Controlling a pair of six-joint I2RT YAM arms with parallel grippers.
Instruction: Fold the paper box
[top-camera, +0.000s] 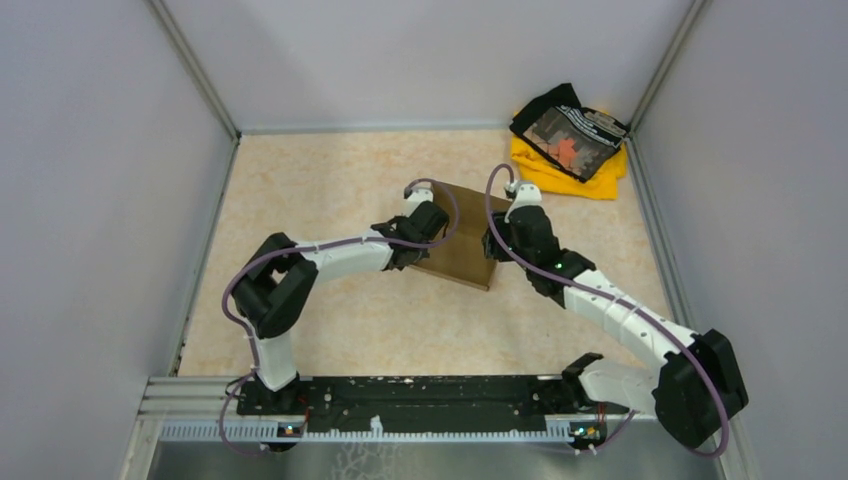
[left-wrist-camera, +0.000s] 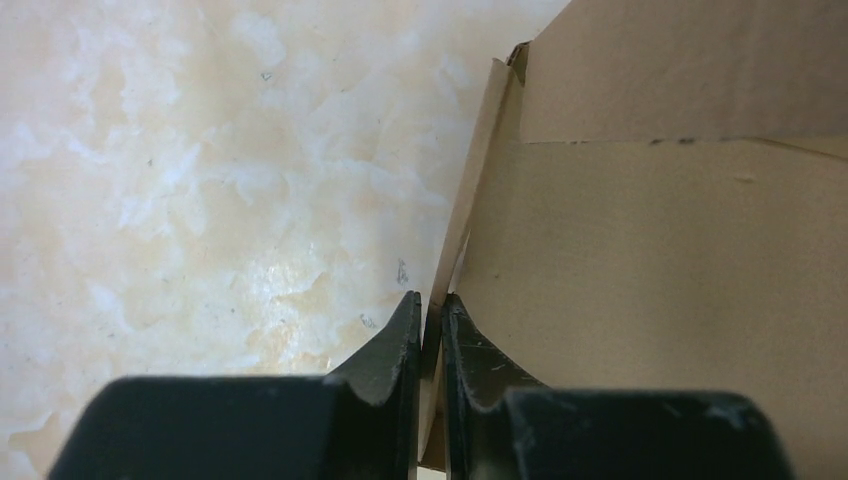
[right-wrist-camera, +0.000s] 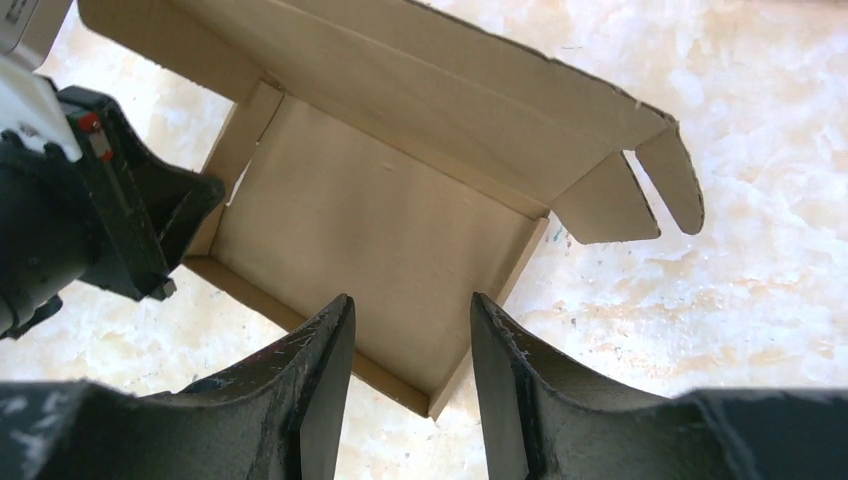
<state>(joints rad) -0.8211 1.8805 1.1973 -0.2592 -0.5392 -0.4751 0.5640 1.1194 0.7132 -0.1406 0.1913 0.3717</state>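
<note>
Nearest the lens, the left claw (left-wrist-camera: 430, 300) has its fingers pressed almost together, pinching a thin upright side wall of the paper box (top-camera: 470, 250). That arm is folded back at the elbow and reaches in from the left. The paper box sits at the middle of the worktop (top-camera: 330, 180), between both wrists. Its base is flat and its walls are raised, one corner flap is splayed outward, and the lid is not yet closed. Judged about half formed. The right claw (right-wrist-camera: 412, 305) hovers spread by the box's right edge, holding nothing. Its arm stretches diagonally in from the right.
</note>
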